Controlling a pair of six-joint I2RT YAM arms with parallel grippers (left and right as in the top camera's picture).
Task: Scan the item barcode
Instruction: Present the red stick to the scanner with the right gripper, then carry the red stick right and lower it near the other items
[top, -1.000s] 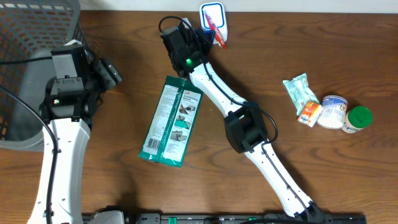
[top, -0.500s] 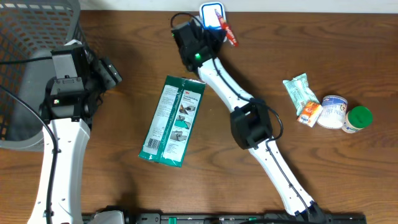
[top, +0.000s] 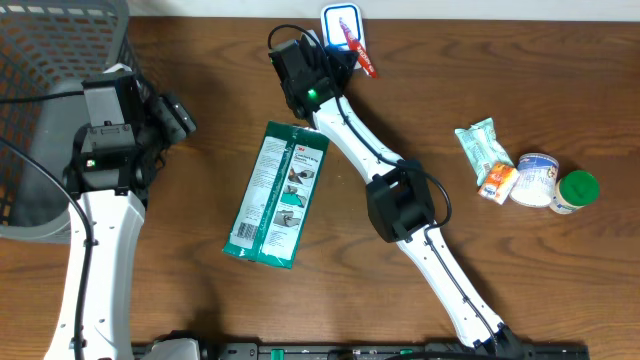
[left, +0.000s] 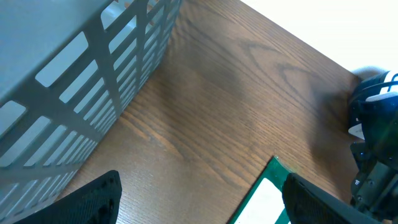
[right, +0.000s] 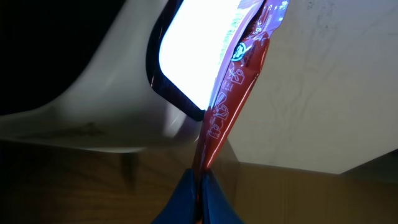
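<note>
Red packet (top: 358, 52) (in right hand (right: 199, 190)) has edged left over scanner (top: 334, 18).

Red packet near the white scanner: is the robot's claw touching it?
Touching. The right wrist view shows the right gripper pinched shut on the red packet's lower end.

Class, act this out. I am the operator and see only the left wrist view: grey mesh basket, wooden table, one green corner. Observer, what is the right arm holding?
Observer: The right gripper is shut on a thin red packet, in front of a white scanner with a lit window.
Operator: And that green corner?
Observer: It belongs to a flat green package lying near the middle of the wooden table.
Operator: Anything else?
Observer: A green-lidded jar sits at the far right.
</note>
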